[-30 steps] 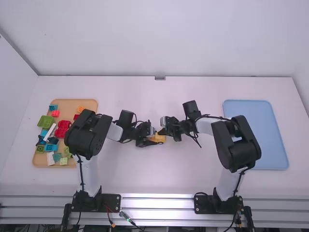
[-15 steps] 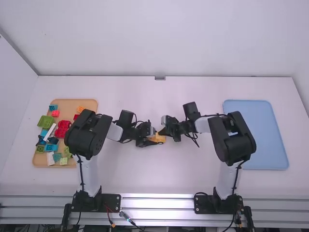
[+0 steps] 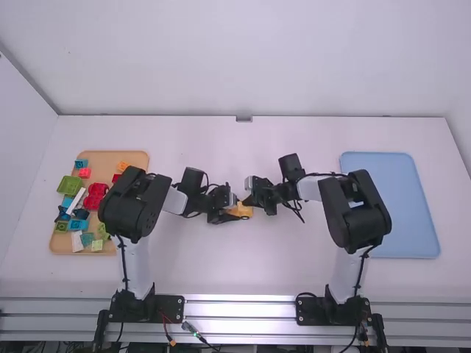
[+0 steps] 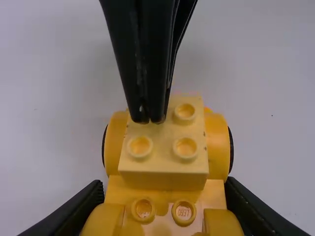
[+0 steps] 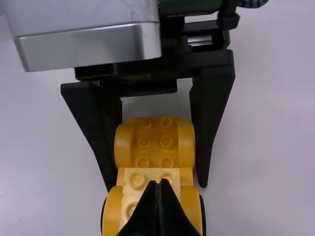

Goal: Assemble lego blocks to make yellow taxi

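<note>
right arm (image 3: pixel 357 209) slightly shifted, printed yellow stud (image 4: pixel 184 213)

The taxi so far is an orange-yellow car body (image 5: pixel 155 153) sitting upright around the middle of the worktop, lengthwise left to right. Rounded fenders, black wheels, and 6 studs showing on the left half. That left end is between the left gripper's (image 3: pixel 233 212) jaws. A paler yellow block (image 4: pixel 162 158) sits square on top toward the right end, 3 of its studs clearly visible, studs up.
</note>
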Controlling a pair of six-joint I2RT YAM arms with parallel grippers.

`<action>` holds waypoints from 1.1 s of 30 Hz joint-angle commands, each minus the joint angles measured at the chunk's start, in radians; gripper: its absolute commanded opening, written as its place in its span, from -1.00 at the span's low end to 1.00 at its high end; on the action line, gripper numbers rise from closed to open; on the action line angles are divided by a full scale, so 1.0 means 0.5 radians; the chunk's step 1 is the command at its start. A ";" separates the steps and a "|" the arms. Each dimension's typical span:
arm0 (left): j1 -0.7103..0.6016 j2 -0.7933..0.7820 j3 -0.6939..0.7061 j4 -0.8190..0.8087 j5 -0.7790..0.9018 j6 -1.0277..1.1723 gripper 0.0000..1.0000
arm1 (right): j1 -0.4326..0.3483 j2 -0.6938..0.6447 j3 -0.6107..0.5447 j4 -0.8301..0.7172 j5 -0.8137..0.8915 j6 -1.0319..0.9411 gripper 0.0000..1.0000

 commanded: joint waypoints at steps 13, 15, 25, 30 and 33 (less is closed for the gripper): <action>0.008 0.032 0.026 0.007 0.021 -0.053 -0.04 | 0.156 0.057 -0.046 -0.078 0.597 -0.081 -1.00; 0.008 0.032 0.026 0.008 0.021 -0.053 -0.04 | 0.161 0.057 -0.046 -0.082 0.604 -0.082 -1.00; 0.008 0.032 0.026 0.002 0.020 -0.053 -0.06 | 0.119 0.056 -0.045 -0.067 0.449 -0.116 -1.00; 0.008 0.032 0.026 0.003 0.021 -0.053 -0.05 | 0.119 0.045 0.007 -0.076 0.352 -0.114 -1.00; 0.006 0.032 0.026 0.003 0.021 -0.053 -0.04 | 0.120 0.015 0.076 -0.087 0.273 -0.112 -1.00</action>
